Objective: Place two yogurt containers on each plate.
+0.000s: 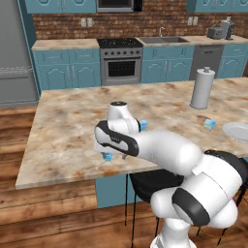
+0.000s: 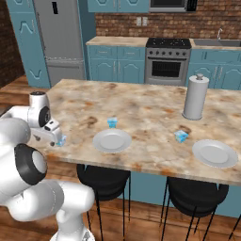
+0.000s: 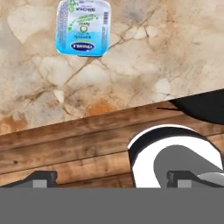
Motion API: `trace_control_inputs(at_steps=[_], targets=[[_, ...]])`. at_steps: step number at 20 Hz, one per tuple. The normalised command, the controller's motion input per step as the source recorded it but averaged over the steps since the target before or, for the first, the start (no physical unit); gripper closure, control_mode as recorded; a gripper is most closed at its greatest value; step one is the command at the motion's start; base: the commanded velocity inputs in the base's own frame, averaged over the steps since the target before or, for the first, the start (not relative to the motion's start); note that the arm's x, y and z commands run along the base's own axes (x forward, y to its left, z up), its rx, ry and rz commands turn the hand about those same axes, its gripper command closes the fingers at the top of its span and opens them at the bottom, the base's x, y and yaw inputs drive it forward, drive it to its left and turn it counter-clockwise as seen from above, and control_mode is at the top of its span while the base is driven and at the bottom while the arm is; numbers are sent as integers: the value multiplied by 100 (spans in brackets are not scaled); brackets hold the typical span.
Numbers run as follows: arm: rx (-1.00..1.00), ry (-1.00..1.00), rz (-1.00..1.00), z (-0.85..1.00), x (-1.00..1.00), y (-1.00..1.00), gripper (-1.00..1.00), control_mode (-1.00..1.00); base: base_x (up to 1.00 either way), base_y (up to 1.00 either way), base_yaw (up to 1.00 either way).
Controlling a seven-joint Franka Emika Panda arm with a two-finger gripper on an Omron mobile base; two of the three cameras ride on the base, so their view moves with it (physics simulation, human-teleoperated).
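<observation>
Three yogurt containers show as small blue cups on the marble island. One yogurt container (image 3: 83, 27) (image 2: 61, 140) (image 1: 107, 156) lies near the island's front left edge, just beyond my open gripper (image 3: 111, 179) (image 2: 53, 135) (image 1: 102, 150), which has nothing between its fingers. It hovers over the counter edge. A second cup (image 2: 112, 122) (image 1: 143, 125) stands just behind the left plate (image 2: 112, 140). The third cup (image 2: 181, 136) (image 1: 209, 124) sits left of and behind the right plate (image 2: 215, 153) (image 1: 236, 131). Both plates are bare.
A tall white paper-towel roll (image 2: 195, 98) (image 1: 202, 88) stands at the island's back right. Black stools (image 2: 102, 181) sit under the front edge. Wooden floor lies below the counter edge (image 3: 65, 144). Stove and cabinets line the far wall.
</observation>
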Motion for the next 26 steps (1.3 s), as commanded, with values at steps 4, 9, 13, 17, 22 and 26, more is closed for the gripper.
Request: trace_control_inputs(at_steps=[4, 9, 13, 17, 22, 26], targets=[[0, 0, 0, -28, 33, 0, -100, -100, 0, 0, 0], [0, 0, 0, -29, 30, 2, -100, -100, 0, 0, 0], [0, 0, 0, -31, 30, 3, -100, -100, 0, 0, 0], [0, 0, 0, -18, 29, 2, -100, -100, 0, 0, 0], [0, 0, 0, -9, 22, 20, -100, -100, 0, 0, 0], [0, 0, 0, -1, 22, 5, -100, -100, 0, 0, 0]])
